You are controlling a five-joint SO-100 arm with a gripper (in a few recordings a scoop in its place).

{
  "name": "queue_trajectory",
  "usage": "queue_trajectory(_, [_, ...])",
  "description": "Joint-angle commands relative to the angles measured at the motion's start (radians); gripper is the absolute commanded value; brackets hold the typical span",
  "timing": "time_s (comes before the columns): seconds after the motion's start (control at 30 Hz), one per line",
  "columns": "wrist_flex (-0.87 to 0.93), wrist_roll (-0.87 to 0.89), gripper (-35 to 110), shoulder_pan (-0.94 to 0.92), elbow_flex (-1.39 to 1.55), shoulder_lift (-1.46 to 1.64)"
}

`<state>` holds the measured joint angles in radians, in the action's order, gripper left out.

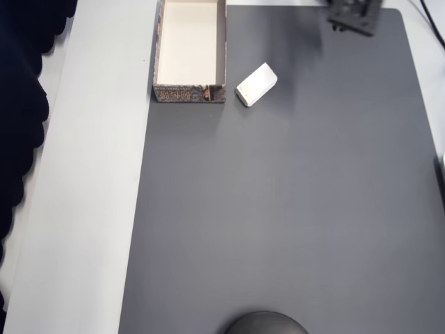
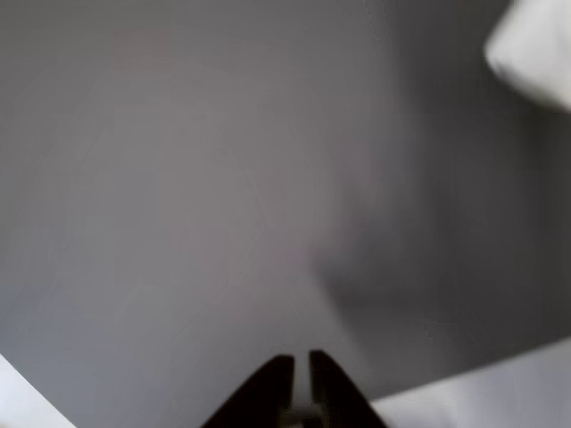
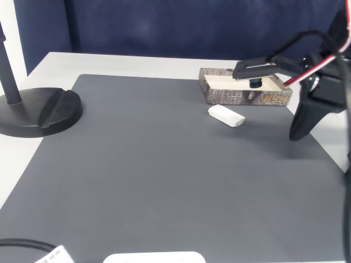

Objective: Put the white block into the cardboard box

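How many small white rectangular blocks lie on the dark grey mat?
1. The small white rectangular block lies on the dark grey mat, just right of the cardboard box in the overhead view, outside it. The box interior looks empty.

White block (image 1: 256, 85) beside cardboard box (image 1: 189, 92)

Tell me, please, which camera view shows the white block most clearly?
The overhead view: the white block lies whole and sharp on the grey mat, apart from the cardboard box. The fixed view shows it smaller and lower; the wrist view shows a blurred white corner at the upper right.
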<state>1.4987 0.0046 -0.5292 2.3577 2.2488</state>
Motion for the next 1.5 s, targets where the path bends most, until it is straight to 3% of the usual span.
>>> queue_trajectory(0.0, [-0.008,0.051,-2,-0.072,-0.124,-0.097])
queue_trajectory(0.4, [-0.031,0.261,-2,-0.273,-0.511,-0.518])
queue_trajectory(0.9, [-0.069,0.299,-2,-0.377,-0.798,-0.83])
queue_trajectory(1.47, [-0.118,0.245,-2,-0.353,-0.854,-0.871])
